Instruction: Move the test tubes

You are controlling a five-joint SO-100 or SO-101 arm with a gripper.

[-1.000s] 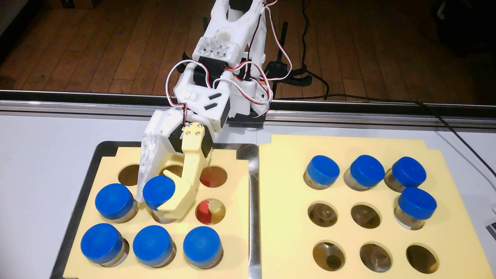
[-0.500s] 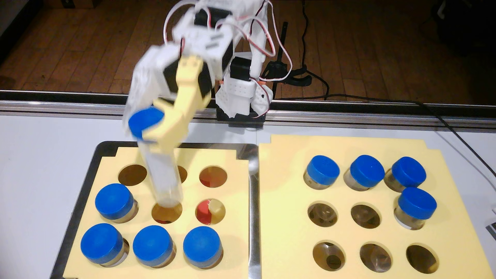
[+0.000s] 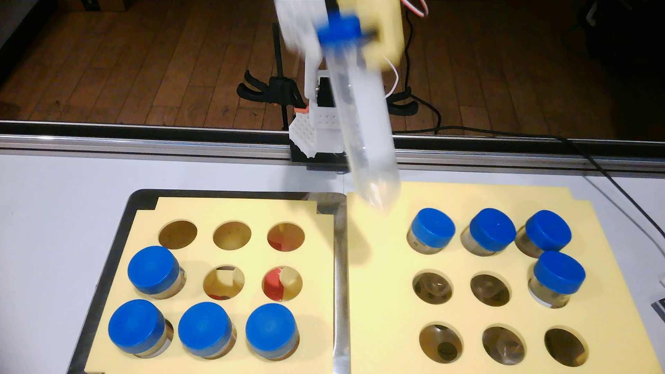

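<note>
Carrying one test tube [image 3: 363, 118] high above table: my gripper [image 3: 345, 30], blurred at top edge of fixed view, clamped on its blue cap. Tube long, clear, hanging tip-down, slightly tilted, tip over far left corner of right rack [image 3: 381, 295]. Left rack [image 3: 144, 223] holds four capped tubes [image 3: 205, 332] along near row and left side. Right rack holds four [image 3: 491, 230], far row plus right end of middle row. Empty middle holes [image 3: 431, 286] lie nearer and right of tip; tube's long axis roughly vertical, so likely travel toward near-right, then descent.
</note>
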